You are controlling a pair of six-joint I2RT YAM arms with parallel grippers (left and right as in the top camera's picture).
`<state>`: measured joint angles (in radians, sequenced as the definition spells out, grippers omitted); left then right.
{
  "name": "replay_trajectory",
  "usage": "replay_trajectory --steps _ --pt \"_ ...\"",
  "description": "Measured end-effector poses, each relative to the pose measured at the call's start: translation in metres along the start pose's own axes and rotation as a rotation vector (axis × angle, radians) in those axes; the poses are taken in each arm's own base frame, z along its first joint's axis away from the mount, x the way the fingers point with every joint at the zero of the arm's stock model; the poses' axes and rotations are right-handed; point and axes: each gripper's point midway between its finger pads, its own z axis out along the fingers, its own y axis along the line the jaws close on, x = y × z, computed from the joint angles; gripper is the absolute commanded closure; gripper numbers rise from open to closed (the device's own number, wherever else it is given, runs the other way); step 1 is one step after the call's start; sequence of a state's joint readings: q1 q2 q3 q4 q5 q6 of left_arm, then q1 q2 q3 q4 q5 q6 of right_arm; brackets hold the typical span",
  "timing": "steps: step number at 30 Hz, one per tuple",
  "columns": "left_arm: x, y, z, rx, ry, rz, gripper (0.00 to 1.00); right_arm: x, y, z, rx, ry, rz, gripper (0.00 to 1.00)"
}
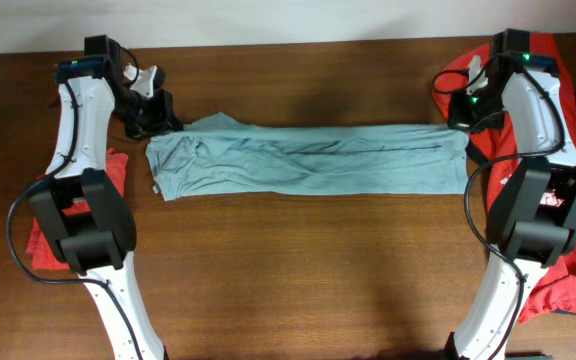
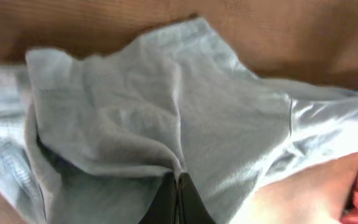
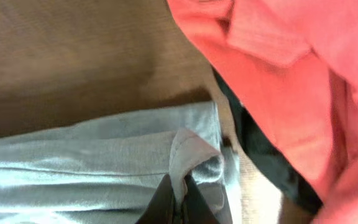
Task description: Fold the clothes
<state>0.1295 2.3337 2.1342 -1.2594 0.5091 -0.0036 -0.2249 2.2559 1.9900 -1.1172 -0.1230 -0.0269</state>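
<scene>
- Teal-grey garment lies as a long flat strip parallel to the far edge of the counter, on the far half, stretched betw both grippers.
- L end sits bunched at the left gripper toward the far-left corner. R end is at the right gripper toward the far-right corner.
- Fabric is a thin soft knit, matte, w/ lengthwise creases mid-strip. L end is wider and rumpled, R end cut square w/ a stitched hem.
- Counter is dark wood, grain visible.
- Left wrist view: left gripper has its jaws pressed together w/ no gap, pinching a ridge of the garment. Cloth fans out from the pinch.
- Right wrist view: right gripper is also closed tight, clamped on a folded-over hem corner that stands up above the fingers.
- Red pile sits along the right edge under the right arm, w/ a strip of dark fabric betw it and the garment's R end.
- Small red cloth lies near the left edge, just beside the garment's L end.
</scene>
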Motion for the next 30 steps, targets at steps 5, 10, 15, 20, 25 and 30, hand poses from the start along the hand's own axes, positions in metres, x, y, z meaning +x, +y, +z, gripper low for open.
replay_trajectory --steps 5,10,15,20,25,30 --pt "0.025 0.005 -0.001 -0.031 0.097 -0.052 1.0 0.011 -0.006 0.0 0.033 0.046 0.004 0.96" --pt "0.044 0.007 -0.004 -0.05 0.17 -0.089 1.0 0.015 -0.011 -0.001 0.064 0.063 0.005 0.93" --pt "0.053 0.008 -0.006 -0.064 0.208 -0.103 1.0 0.022 -0.013 -0.002 0.076 0.092 0.005 0.89" --pt "0.056 0.014 -0.007 -0.102 0.22 -0.1 0.98 0.028 -0.013 -0.002 0.079 0.115 0.005 0.85" --pt "0.058 0.02 -0.008 -0.137 0.229 -0.093 0.89 0.029 -0.015 -0.002 0.087 0.119 0.005 0.79" --pt "0.064 0.022 -0.01 -0.151 0.25 -0.1 0.89 0.03 -0.016 -0.003 0.094 0.124 0.006 0.79"
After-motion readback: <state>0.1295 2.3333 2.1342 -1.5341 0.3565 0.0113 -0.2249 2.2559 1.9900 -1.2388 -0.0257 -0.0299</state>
